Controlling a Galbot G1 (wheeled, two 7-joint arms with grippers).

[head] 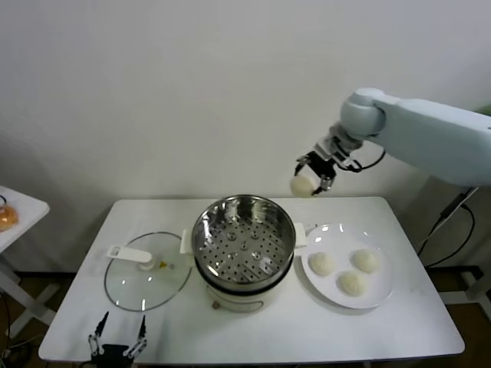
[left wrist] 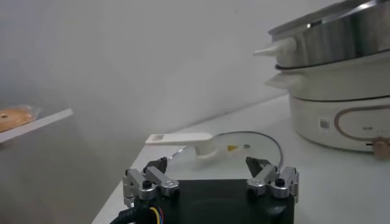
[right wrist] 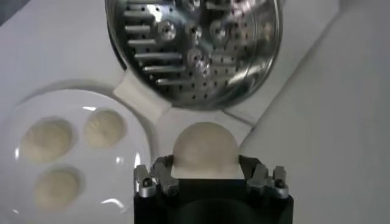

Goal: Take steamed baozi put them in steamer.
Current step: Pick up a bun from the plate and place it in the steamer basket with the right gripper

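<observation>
The right end effector (head: pixel 311 178) hangs in the air above the worktop (head: pixel 253 330), behind and to the right of the steamer (head: pixel 242 249), pinching one baozi (right wrist: pixel 205 150) between its fingers (right wrist: pixel 159 175). In the right wrist view the bun fills the gap between the jaws and bulges past them, so the hold is across its widest part. Three more baozi (head: pixel 351 270) lie on a white plate (head: pixel 383 291) just right of the steamer, a little apart from one another. The steamer basket stands empty, its perforated floor bare.

The bun looks light and soft, with a smooth skin that should give under pressure (steamed dough dents easily and may stick to a pad). It probably wants a gentle squeeze across the middle from two opposite sides, low enough that the dome does not slip up and out. A hard pinch could crease or tear it. Since it weighs little, the present part-closed hold seems enough to carry it.

The drop is best made low over the basket floor, so the bun does not bounce or roll against the steel wall.

The left end effector (head: pixel 117 335) sits parked at the near left edge, fingers spread and holding nothing, close to the glass lid (head: pixel 146 280) lying flat on the worktop.
</observation>
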